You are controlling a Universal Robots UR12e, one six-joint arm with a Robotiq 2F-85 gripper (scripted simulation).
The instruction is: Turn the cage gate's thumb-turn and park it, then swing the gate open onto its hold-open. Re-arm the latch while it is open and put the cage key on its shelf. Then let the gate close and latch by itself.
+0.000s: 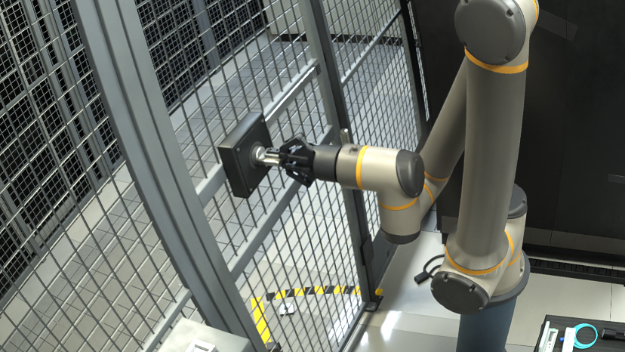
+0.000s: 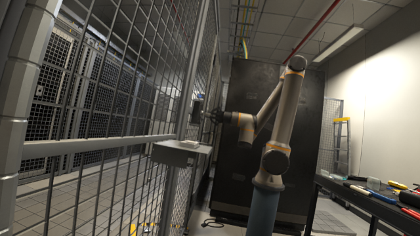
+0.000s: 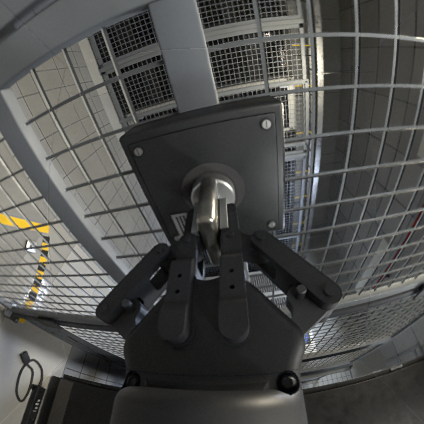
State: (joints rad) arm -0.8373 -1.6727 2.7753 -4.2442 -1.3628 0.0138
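Observation:
The near end of the metal thumb-turn [image 3: 210, 210] is hidden between my fingers, and my gripper [image 3: 209, 235] is still open around it. The thumb-turn sticks out of a round boss on the dark square lock plate [image 1: 242, 154] bolted to the mesh gate [image 1: 280, 131], and in the wrist camera its blade stands roughly upright. My arm reaches level toward the plate from the right. A small pale block, possibly the cage key [image 2: 189, 143], lies on the grey shelf [image 2: 179, 151] fixed to the cage front, nearer the second side camera.
Behind the gate are rows of mesh-fronted racks and a tiled aisle floor. A tall black cabinet [image 2: 262, 137] stands behind my arm. A workbench [image 2: 367, 193] with tools is on the right, and yellow-black floor tape [image 1: 306, 292] marks the gate's foot.

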